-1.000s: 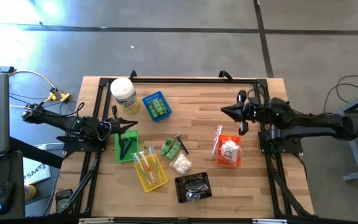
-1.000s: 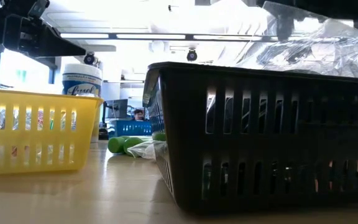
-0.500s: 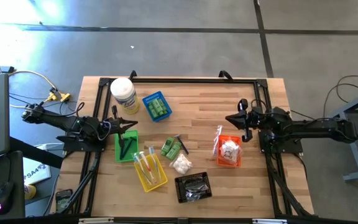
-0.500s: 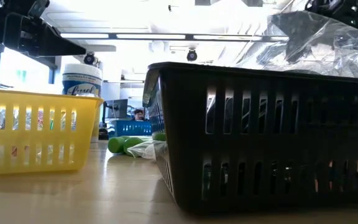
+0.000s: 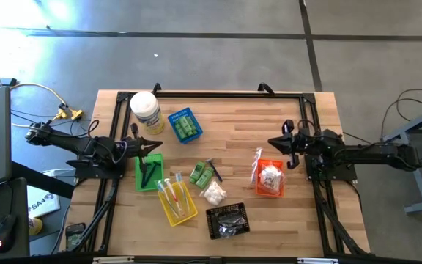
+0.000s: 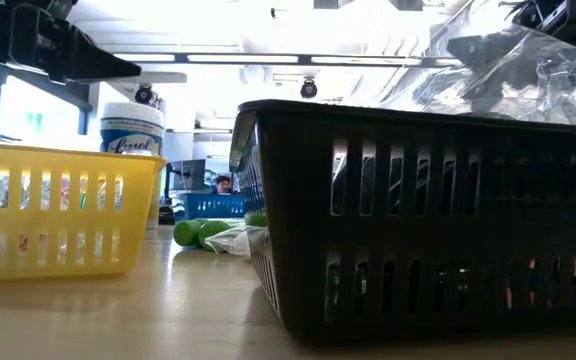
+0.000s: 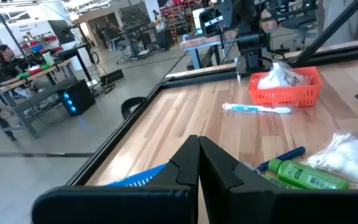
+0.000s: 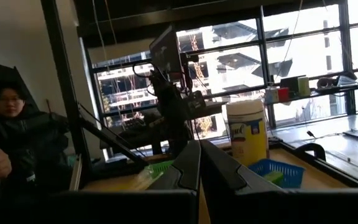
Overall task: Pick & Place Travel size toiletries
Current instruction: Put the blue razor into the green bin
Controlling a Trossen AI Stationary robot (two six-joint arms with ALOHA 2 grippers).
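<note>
High view | left pincer [image 5: 157, 147] clenched, empty, just above green basket [image 5: 139, 178] | right pincer [image 5: 273, 141] clenched, empty, near orange basket [image 5: 278, 193] | green bottles [image 5: 201, 174] loose on bench [image 5: 233, 125]

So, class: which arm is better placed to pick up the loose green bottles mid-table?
Probably the left. Its shut gripper sits closer to the green bottles, while the right gripper, also shut, hangs beyond the orange basket.
</note>
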